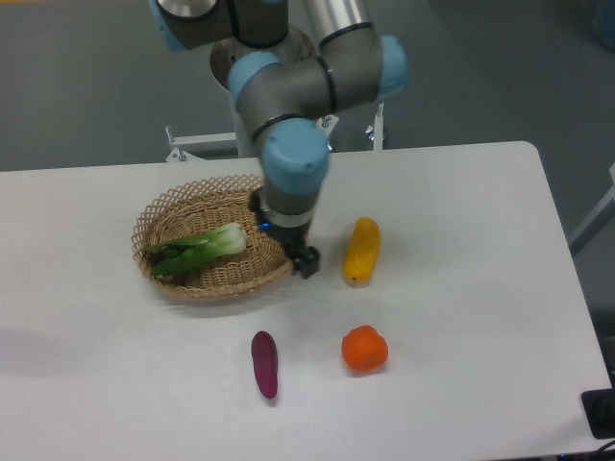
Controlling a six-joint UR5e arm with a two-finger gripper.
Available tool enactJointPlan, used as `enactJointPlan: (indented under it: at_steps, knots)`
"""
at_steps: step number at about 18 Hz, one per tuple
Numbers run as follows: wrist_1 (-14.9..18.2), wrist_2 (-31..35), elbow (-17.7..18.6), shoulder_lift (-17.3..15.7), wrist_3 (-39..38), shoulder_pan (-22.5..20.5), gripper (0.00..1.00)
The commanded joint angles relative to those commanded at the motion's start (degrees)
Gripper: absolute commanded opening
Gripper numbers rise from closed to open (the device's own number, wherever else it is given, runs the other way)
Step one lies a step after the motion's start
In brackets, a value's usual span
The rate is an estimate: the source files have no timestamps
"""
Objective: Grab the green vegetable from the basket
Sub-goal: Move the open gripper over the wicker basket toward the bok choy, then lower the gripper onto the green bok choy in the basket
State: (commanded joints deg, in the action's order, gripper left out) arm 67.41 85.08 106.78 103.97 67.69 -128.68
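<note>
The basket (183, 216) sits on the white tabletop (461, 288), and everything else is placed here relative to it. It holds one thing: the green vegetable (195, 251), lying flat on the woven floor in the half of the basket nearer the camera.

The green vegetable's long axis runs roughly left to right across the basket, tilted slightly so that its pale stalk base is the higher end in the picture, toward the basket's centre, while the dark leaves point to the basket's left rim and nearly reach it.

The hand (283, 235) hangs over the basket's right rim, just right of the stalk base, with the arm's wrist above it covering that side of the rim. One dark fingertip shows just outside the basket's lower right edge. Whether the fingers are spread or closed cannot be told from this view, and nothing is visibly held.

Right of the basket, beyond the hand, lies a yellow vegetable (361, 250), upright in the picture. In front of the basket lie a purple vegetable (264, 363) and, further right, an orange vegetable (364, 349). The basket's left side and the space above its centre are uncovered by the arm.
</note>
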Motion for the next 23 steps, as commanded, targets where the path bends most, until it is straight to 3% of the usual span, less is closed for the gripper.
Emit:
enactJointPlan:
  at_steps: [5, 11, 16, 18, 21, 23]
  knots:
    - [-0.61, -0.61, 3.69, 0.18, -1.16, 2.20, 1.00]
    - [-9.66, -2.20, 6.95, 2.02, -2.21, 3.43, 1.00]
    - [-9.32, -1.76, 8.00, 2.20, -2.30, 4.83, 0.93]
    - [-9.32, -1.67, 8.35, 2.20, -2.30, 5.28, 0.81]
    - [-9.23, -1.76, 8.09, 1.76, -2.21, 5.28, 0.38]
    - [-8.88, -1.76, 7.92, 1.41, -2.30, 5.19, 0.22]
